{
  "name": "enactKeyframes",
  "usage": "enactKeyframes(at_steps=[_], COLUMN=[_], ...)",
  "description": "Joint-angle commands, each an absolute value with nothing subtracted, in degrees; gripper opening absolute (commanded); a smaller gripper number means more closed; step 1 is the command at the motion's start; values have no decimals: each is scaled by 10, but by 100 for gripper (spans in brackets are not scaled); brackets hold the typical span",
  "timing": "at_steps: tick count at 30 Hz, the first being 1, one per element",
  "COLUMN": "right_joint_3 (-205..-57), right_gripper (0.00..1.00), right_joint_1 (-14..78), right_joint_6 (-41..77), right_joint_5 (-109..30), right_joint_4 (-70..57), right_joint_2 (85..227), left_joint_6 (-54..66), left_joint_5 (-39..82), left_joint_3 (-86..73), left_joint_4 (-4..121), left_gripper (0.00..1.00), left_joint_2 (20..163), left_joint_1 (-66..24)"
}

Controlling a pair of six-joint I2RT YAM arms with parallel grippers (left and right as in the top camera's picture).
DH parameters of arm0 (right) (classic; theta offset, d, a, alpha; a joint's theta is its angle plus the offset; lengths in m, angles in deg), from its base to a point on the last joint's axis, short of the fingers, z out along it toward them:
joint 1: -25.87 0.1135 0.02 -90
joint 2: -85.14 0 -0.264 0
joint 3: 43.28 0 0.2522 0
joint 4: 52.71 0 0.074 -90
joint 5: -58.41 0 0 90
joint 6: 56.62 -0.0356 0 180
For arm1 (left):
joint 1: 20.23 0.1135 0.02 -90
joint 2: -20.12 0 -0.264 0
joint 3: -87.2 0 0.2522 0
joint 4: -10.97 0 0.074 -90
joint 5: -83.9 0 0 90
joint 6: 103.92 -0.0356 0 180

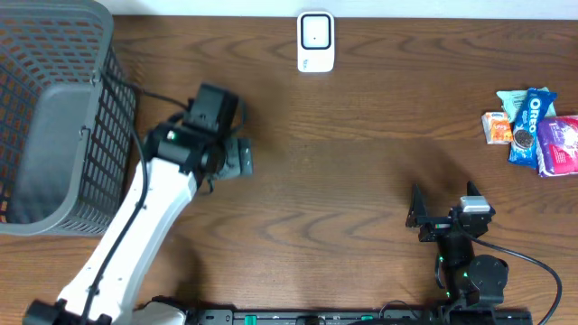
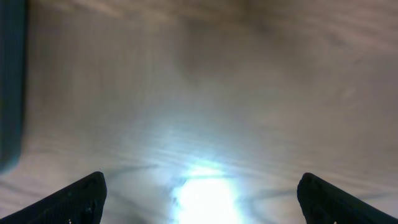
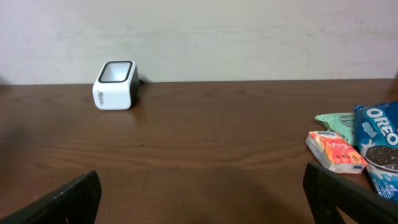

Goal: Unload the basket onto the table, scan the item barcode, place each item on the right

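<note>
Item, biscuit packet (image 1: 533, 122): blue, lying flat near the right edge of the tabletop (image 1: 361, 181), in a small cluster of snacks; nothing grips it.
Item, orange packet (image 1: 498, 127): small, touching the blue packet's left side.
Item, green packet (image 1: 512, 99): at the far end of the cluster, partly tucked under the blue packet.
Item, purple packet (image 1: 562, 144): against the right side of the blue packet, cut off by the picture's edge.
Scanner (image 1: 315, 41): white box with a dark window on top, at the middle of the far edge, well apart from the snacks.
Right gripper (image 3: 202, 199): near the front edge, toward the right corner; fingers spread wide, nothing between them; its camera faces the far edge, scanner to the left and snacks to the right.
Left gripper (image 1: 237, 159): over the left half of the tabletop, just beside the basket, pointing down at bare wood; fingers spread wide, empty; a bright glare lies on the wood between them.
Basket (image 1: 54, 117): grey mesh, at the far left corner; it looks empty.
</note>
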State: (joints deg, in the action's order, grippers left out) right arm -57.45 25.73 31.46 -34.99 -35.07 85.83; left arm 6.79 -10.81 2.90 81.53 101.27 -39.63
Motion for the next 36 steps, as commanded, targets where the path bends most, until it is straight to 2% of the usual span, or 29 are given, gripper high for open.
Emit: enactKeyframes(at_steps=[1, 10, 14, 16, 20, 28, 36], right_joint_3=[-574, -574, -574, -574, -574, -574, -574], right_gripper=[99, 99, 99, 99, 99, 99, 99], right_joint_1=[262, 262, 262, 262, 262, 262, 262], right_joint_6=[317, 317, 317, 317, 317, 317, 317], right_joint_5=[-351, -351, -351, -351, -351, -351, -351], right_joint_4=[-349, -349, -349, -349, -349, -349, -349], right_joint_2=[854, 854, 854, 854, 854, 854, 854], left_joint_6=[63, 62, 62, 51, 16, 7, 6], left_joint_5=[-124, -106, -50, -37, -37, -17, -1], left_joint_3=[101, 324, 471, 511, 545, 662, 705], left_joint_4=[797, 651, 516, 499, 492, 362, 305], left_gripper=[98, 98, 98, 98, 98, 98, 98], left_joint_2=[943, 740, 582, 505, 413, 258, 202], left_joint_1=[-371, -297, -248, -228, -225, -190, -132])
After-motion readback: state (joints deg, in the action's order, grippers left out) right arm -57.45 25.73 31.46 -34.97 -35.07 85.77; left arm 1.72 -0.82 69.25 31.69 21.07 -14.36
